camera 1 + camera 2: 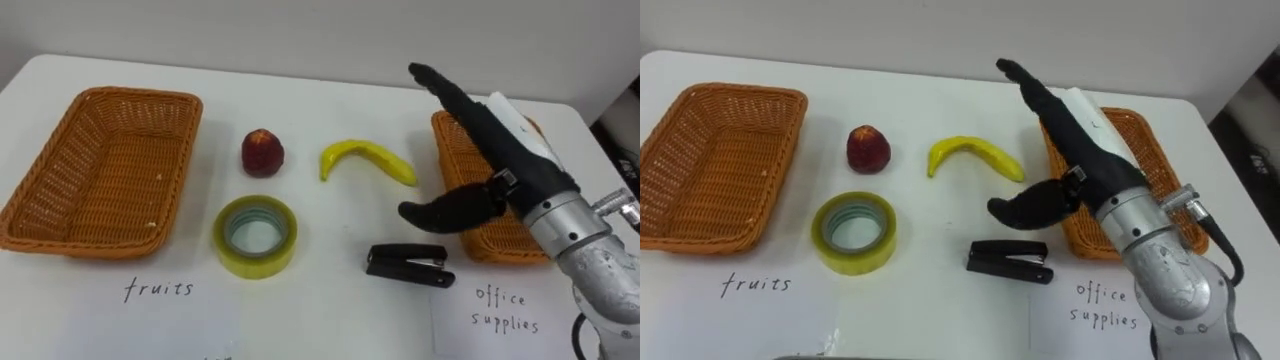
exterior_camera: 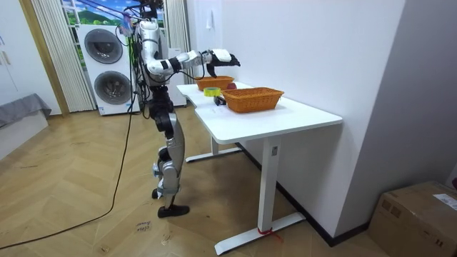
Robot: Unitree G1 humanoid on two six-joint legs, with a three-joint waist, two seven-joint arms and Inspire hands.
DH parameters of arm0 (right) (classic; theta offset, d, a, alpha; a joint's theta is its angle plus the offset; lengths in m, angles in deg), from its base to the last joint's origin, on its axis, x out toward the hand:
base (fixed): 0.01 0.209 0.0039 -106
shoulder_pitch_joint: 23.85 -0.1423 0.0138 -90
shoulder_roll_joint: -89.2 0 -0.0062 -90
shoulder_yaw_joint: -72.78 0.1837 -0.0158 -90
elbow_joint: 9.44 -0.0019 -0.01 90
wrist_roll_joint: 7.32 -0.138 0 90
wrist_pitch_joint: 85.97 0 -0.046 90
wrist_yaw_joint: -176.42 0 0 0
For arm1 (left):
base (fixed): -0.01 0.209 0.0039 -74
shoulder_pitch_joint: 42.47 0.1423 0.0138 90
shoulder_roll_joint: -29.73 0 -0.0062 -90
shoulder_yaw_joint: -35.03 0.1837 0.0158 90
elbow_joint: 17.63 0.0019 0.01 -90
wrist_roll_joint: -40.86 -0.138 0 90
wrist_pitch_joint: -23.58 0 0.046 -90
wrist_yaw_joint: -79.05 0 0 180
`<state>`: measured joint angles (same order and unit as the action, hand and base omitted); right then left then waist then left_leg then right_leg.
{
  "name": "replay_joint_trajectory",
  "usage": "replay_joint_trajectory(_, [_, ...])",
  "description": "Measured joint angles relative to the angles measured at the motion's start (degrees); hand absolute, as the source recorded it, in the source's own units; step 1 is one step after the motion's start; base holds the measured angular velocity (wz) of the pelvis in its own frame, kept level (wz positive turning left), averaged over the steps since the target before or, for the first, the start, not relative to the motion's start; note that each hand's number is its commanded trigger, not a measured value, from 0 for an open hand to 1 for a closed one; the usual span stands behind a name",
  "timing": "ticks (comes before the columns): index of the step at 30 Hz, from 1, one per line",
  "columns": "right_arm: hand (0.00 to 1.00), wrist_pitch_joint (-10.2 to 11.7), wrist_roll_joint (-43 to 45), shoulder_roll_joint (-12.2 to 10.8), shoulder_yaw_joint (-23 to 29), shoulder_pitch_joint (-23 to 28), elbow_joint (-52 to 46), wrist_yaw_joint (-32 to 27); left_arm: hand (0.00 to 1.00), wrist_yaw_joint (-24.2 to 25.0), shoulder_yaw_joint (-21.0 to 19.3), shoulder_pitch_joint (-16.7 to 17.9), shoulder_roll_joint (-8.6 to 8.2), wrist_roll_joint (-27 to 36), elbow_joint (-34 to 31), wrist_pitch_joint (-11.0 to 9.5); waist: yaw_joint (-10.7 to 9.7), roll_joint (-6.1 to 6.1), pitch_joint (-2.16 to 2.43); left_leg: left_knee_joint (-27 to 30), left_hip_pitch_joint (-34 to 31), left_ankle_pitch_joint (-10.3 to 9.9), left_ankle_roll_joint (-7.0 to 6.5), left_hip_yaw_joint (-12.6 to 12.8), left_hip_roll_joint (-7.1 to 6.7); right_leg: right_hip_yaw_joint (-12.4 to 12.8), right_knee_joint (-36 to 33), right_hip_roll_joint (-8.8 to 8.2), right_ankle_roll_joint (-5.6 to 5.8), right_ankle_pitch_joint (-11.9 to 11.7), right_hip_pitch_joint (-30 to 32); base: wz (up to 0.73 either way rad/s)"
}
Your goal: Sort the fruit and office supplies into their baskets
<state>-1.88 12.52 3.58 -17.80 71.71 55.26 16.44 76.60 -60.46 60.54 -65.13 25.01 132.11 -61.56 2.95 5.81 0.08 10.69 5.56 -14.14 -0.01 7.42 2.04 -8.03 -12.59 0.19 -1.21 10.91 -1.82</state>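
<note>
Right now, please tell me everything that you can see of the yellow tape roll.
The tape roll is a wide yellow ring, glossy, with a greenish-grey inner core and an open centre. It lies flat on the white table, hole up, on the robot's side of the red fruit, between the fruits basket and the black stapler. Only the table touches it.
</note>
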Motion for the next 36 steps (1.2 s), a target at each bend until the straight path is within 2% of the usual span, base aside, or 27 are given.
replay_joint_trajectory(6, [0.0, -0.32, 1.3, 0.0, -0.15, -0.02, 0.86, 5.86, 0.0, 0.75, 0.11, -0.08, 0.43, 0.02, 0.0, -0.03, 0.77, 0.07, -0.06, -0.02, 0.05, 0.0, 0.0, -0.26, 0.01, -0.09, -0.04, 0.04, 0.02, -0.06, -0.14, 0.02])
replay_joint_trajectory(10, [0.0, -1.32, 1.28, -0.05, -0.34, -0.01, 2.21, 9.96, 0.0, 0.75, 0.09, 0.04, 1.1, 0.02, 0.0, -0.03, 0.73, 0.16, -0.24, 0.05, 0.04, 0.01, 0.0, -0.75, -0.03, -0.28, -0.03, 0.0, 0.02, -0.06, -0.2, 0.02])
replay_joint_trajectory(19, [0.0, -1.73, 1.43, -0.05, -0.36, 0.12, 3.13, 16.64, 0.0, 0.74, -0.04, -1.0, 1.71, 0.06, 0.63, -0.03, 0.97, -0.01, -0.39, 0.06, 0.02, 0.0, -0.01, -1.61, -0.04, -1.01, 1.02, 0.05, 0.07, -0.44, -1.12, 0.04])
replay_joint_trajectory(27, [0.0, -1.81, 2.68, -0.05, -0.37, 0.14, 4.36, 20.6, 0.0, 0.91, -0.05, -2.48, 1.93, 0.06, 2.66, 0.01, 1.88, 0.0, -0.38, 0.05, -0.02, 0.0, -0.01, -1.95, -0.01, -1.47, 1.04, 0.02, 0.08, -0.45, -1.14, 0.01])
replay_joint_trajectory(36, [0.0, -3.5, 4.26, -0.05, -0.56, 0.2, 7.26, 22.75, 0.0, 0.81, -0.04, -2.68, 2.19, 0.04, 2.62, -0.02, 2.08, 0.34, -0.19, 0.0, -0.12, 0.0, 0.0, -2.04, -0.04, -1.59, 1.11, -0.01, 0.08, -0.44, -1.07, 0.0])
